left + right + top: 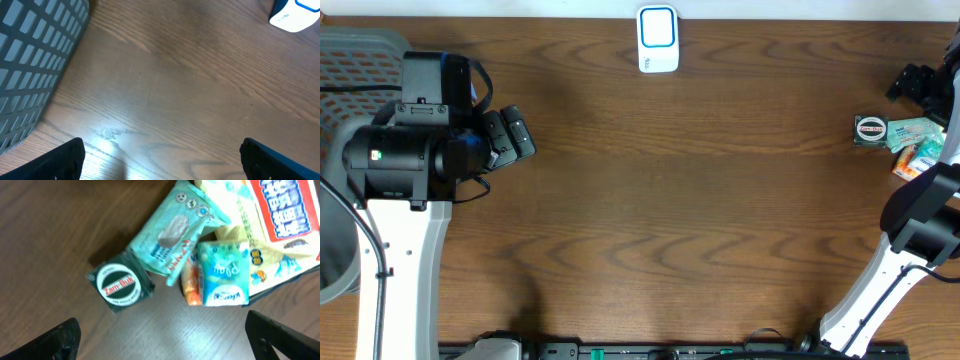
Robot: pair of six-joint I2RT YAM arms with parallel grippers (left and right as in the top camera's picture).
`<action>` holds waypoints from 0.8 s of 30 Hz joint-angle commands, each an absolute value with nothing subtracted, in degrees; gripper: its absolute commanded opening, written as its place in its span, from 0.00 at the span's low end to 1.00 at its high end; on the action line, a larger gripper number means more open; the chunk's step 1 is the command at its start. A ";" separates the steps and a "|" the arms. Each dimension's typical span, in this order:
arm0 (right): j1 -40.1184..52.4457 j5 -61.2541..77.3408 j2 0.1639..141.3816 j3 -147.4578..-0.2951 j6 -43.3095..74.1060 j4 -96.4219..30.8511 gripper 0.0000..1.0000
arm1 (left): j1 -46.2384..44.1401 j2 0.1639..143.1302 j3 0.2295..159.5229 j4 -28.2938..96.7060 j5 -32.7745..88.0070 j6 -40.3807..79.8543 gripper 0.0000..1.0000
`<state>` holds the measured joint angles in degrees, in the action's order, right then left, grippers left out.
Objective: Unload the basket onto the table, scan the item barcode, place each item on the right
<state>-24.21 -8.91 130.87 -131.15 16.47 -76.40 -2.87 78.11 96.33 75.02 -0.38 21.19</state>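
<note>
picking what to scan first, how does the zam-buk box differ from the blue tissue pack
The Zam-Buk box is dark with a round white label; the tissue pack is turquoise. The Zam-Buk box sits on the table at the pile's edge; the tissue pack overlaps an orange packet. Both lie label up.

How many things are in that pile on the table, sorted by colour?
Teal: 2, pouch and tissue pack
Black: 1, Zam-Buk box
Orange: 1, packet
Yellow and red: 1, bag
Total: 5
</note>
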 commanded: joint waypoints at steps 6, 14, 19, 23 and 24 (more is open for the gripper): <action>-23.90 -1.83 129.84 -131.46 15.92 -82.87 0.99 | -2.70 77.84 96.47 75.22 -1.10 21.87 0.98; -21.52 10.13 122.19 -131.46 8.84 -90.39 0.99 | -2.70 77.84 96.47 75.22 -1.10 21.87 0.97; -17.72 15.64 112.88 -131.46 4.38 -92.47 0.99 | -2.70 77.84 96.47 75.24 -1.10 21.87 0.98; -14.02 15.53 105.10 -131.46 2.66 -94.21 0.99 | -2.70 77.84 96.47 75.22 -1.10 21.87 0.98; -13.13 15.51 103.13 -131.46 2.13 -94.70 0.99 | -2.70 77.84 96.47 75.24 -1.10 21.87 0.98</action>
<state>-15.68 13.08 109.62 -131.09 6.00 -93.62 -2.87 78.11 96.33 75.02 -0.38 21.19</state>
